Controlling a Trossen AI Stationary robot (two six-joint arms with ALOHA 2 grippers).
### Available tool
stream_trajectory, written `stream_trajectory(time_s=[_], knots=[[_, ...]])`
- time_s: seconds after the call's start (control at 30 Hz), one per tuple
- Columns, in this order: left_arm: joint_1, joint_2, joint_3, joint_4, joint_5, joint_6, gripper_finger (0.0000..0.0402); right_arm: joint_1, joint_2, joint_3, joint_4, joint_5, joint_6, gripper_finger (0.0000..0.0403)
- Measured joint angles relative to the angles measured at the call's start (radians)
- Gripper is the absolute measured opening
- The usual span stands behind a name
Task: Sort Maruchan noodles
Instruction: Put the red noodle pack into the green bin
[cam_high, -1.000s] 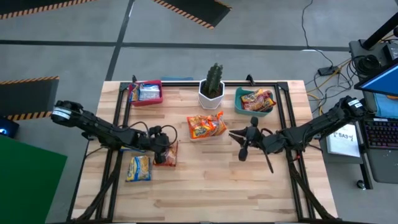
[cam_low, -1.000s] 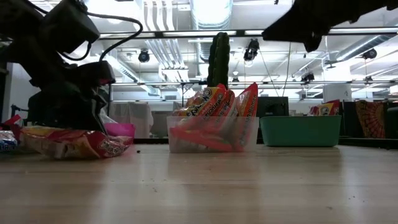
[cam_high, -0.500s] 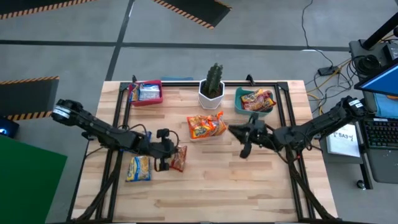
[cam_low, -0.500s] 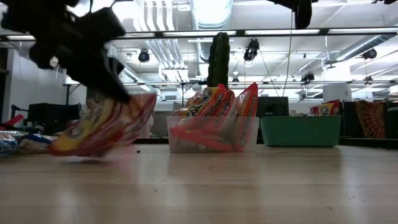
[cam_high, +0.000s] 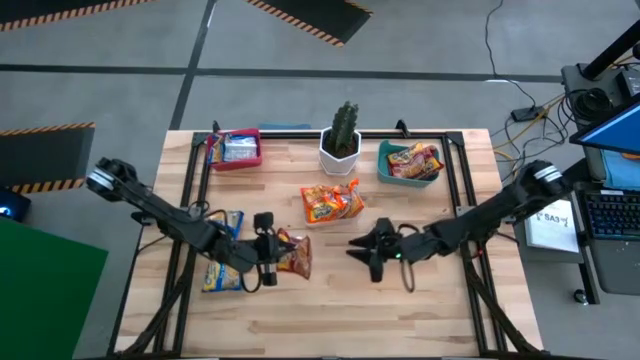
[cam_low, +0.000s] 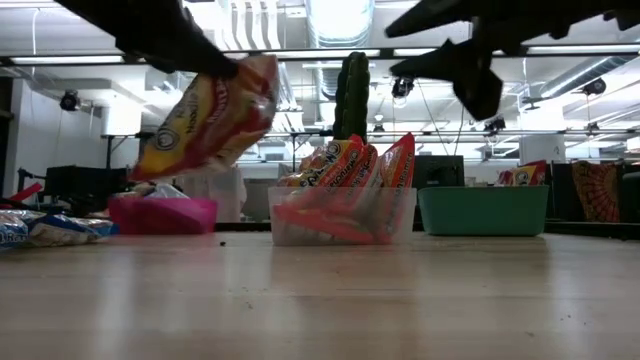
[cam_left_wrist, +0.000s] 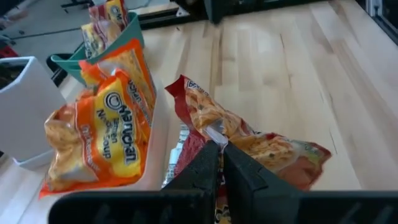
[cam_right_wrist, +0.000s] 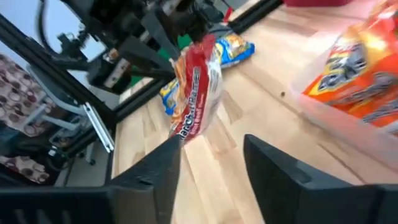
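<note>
A robotics lab: hazard-striped floor tape (cam_high: 315, 17), exposed ceiling ducts (cam_low: 340, 20), a monitor (cam_high: 612, 135) beside the wooden table (cam_high: 330, 300).

You have a pale wooden table (cam_high: 330, 300) bearing a red bin (cam_high: 237, 149) at its back left, a white plant pot (cam_high: 340, 152), a teal bin (cam_high: 405, 164), a clear tray (cam_high: 331, 205) mid-table, and two yellow-and-blue noodle packets (cam_high: 224, 270) lying front left.

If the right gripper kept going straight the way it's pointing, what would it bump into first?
Most likely the red noodle packet that the left gripper holds up off the table. The right gripper, fingers open, points almost straight at it, with only bare table between. How far off it is remains hard to judge.
</note>
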Motion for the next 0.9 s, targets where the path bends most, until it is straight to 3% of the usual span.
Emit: stream_trajectory(time_s=[0.23, 0.4, 0.63, 0.9], knots=[[-0.001, 0.089, 0.054, 0.059, -0.058, 0.009, 0.0000, 0.002, 0.185, 0.186, -0.053, 0.001, -0.039, 0.0226], [-0.001, 0.149, 0.109, 0.066, -0.080, 0.003, 0.0000, -0.001, 0.279, 0.337, -0.241, 0.038, -0.033, 0.0248], [-0.003, 0.200, 0.147, 0.087, -0.083, 0.020, 0.0000, -0.005, 0.378, 0.558, -0.584, 0.111, 0.018, 0.0249], [-0.018, 0.203, 0.146, 0.180, -0.090, 0.056, 0.0000, -0.005, 0.448, 0.659, -0.610, 0.102, -0.031, 0.0245]])
